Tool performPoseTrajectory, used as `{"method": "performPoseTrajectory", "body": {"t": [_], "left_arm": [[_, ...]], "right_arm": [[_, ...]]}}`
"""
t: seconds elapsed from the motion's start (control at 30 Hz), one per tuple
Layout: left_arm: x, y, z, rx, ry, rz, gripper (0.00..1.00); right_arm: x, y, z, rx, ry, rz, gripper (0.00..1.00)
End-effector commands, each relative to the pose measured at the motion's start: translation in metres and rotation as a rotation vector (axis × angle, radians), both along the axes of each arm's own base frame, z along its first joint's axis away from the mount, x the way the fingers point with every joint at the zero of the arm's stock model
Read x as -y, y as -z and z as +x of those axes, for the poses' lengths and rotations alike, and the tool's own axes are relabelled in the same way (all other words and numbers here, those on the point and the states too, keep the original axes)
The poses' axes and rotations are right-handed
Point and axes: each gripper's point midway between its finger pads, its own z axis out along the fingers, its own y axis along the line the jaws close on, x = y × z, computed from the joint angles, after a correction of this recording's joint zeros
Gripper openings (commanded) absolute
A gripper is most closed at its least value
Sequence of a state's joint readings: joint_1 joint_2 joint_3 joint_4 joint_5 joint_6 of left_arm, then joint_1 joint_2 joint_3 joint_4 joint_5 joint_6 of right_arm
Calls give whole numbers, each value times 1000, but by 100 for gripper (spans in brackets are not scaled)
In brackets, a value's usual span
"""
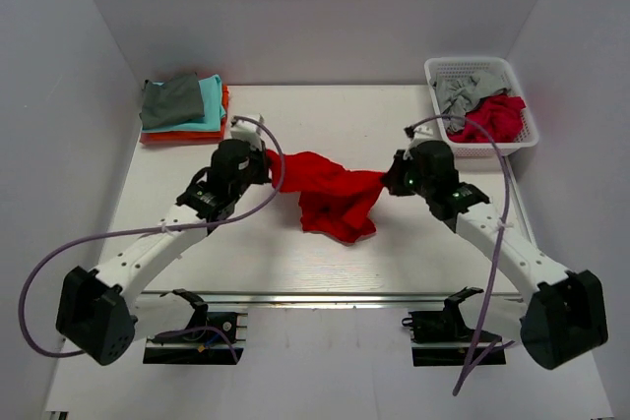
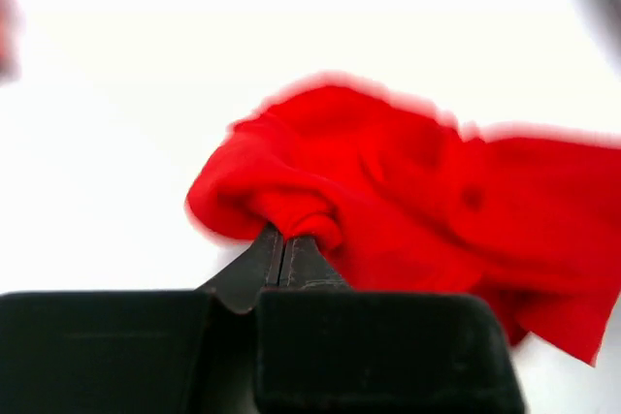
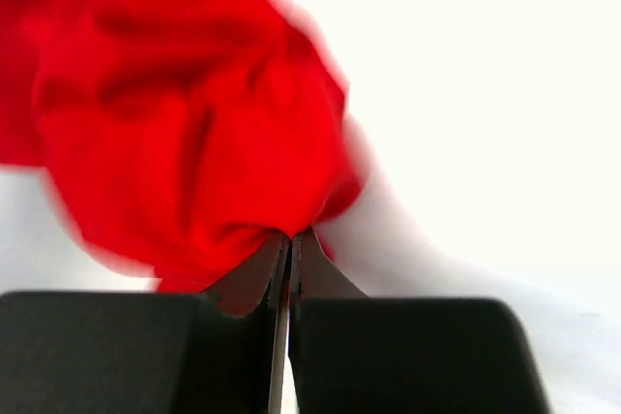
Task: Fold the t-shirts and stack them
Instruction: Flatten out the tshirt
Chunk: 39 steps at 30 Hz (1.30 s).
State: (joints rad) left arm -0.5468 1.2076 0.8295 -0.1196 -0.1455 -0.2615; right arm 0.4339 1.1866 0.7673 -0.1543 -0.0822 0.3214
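The left claw (image 2: pixel 283 244) and right claw (image 3: pixel 289 244) were each clamped on the red t-shirt (image 1: pixel 330 199), light limp cloth sagging between them, likely best held at its corners.

right gripper (image 3: pixel 289 244) pinched tight on a bunched fold of the bright red t-shirt (image 3: pixel 184 123), jaws pressed together with cloth caught at the tips, the blurred fabric billowing up and left over a pale white table (image 3: pixel 485 94).
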Motion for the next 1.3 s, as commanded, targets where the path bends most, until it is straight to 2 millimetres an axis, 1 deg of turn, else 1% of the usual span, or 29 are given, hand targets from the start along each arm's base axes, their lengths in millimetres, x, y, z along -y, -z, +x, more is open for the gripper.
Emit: {"method": "performPoseTrajectory", "body": {"t": [0.0, 0.07, 0.1, 0.13, 0.17, 0.23, 0.27, 0.3, 0.33, 0.4, 0.47, 0.5, 0.57, 0.6, 0.67, 0.73, 0.77, 0.8, 0.83, 0.87, 0.9, 0.93, 1.0, 1.03, 1.07, 1.1, 1.17, 1.2, 1.27], "left_arm": [[-36, -73, 16, 175, -222, -49, 0], [-50, -103, 21, 239, -306, -49, 0], [-56, -115, 20, 259, -330, -56, 0], [-64, -137, 19, 307, -360, -59, 0], [-66, -146, 20, 324, -376, -67, 0], [-73, -181, 13, 399, -386, -108, 0], [-75, -192, 11, 428, -384, -110, 0], [-77, -211, 8, 476, -386, -139, 0], [-81, -223, 3, 511, -384, -140, 0], [-86, -246, -3, 566, -387, -170, 0], [-89, -273, -9, 634, -373, -174, 0], [-87, -283, -12, 653, -351, -179, 0], [-91, -312, -20, 709, -346, -191, 0], [-94, -321, -23, 730, -347, -184, 0], [-102, -347, -35, 784, -353, -195, 0], [-110, -368, -46, 828, -360, -208, 0], [-111, -376, -52, 849, -346, -214, 0], [-113, -391, -64, 889, -323, -227, 0], [-113, -397, -67, 902, -314, -236, 0], [-117, -412, -80, 935, -299, -245, 0], [-121, -420, -88, 958, -294, -261, 0], [-121, -424, -91, 966, -286, -253, 0], [-128, -444, -113, 1014, -258, -283, 0], [-130, -461, -132, 1054, -216, -292, 0], [-130, -461, -132, 1054, -216, -292, 0], [-133, -467, -141, 1070, -202, -300, 0], [-134, -480, -156, 1099, -164, -311, 0], [-139, -492, -171, 1131, -149, -328, 0], [-138, -497, -180, 1143, -120, -328, 0]], "right_arm": [[34, -70, 36, 226, 228, -30, 0], [52, -109, 45, 331, 329, -43, 0], [59, -119, 49, 361, 371, -52, 0], [64, -128, 51, 395, 378, -74, 0], [67, -159, 54, 468, 407, -40, 0], [70, -181, 54, 535, 405, -49, 0], [72, -212, 54, 608, 419, -8, 0], [72, -221, 53, 637, 407, -16, 0], [73, -247, 51, 693, 399, -7, 0], [74, -275, 48, 754, 389, 5, 0], [71, -294, 43, 806, 348, -8, 0], [71, -321, 36, 861, 335, 13, 0], [66, -339, 28, 911, 274, 10, 0], [61, -364, 19, 959, 233, 39, 0], [61, -387, 8, 1021, 194, 20, 0], [55, -400, -2, 1050, 121, -6, 0], [57, -416, -9, 1082, 115, -5, 0], [48, -423, -17, 1098, 35, -16, 0], [51, -430, -25, 1108, 20, -36, 0], [43, -430, -30, 1106, -36, -33, 0], [43, -447, -47, 1166, -82, -29, 0], [41, -446, -54, 1164, -114, -29, 0], [31, -450, -73, 1207, -217, -21, 0], [30, -462, -100, 1255, -282, 6, 0], [27, -462, -103, 1256, -304, 16, 0], [30, -473, -127, 1306, -343, 33, 0], [31, -477, -143, 1332, -374, 57, 0], [30, -481, -164, 1370, -428, 76, 0], [33, -486, -182, 1403, -452, 94, 0]]}}
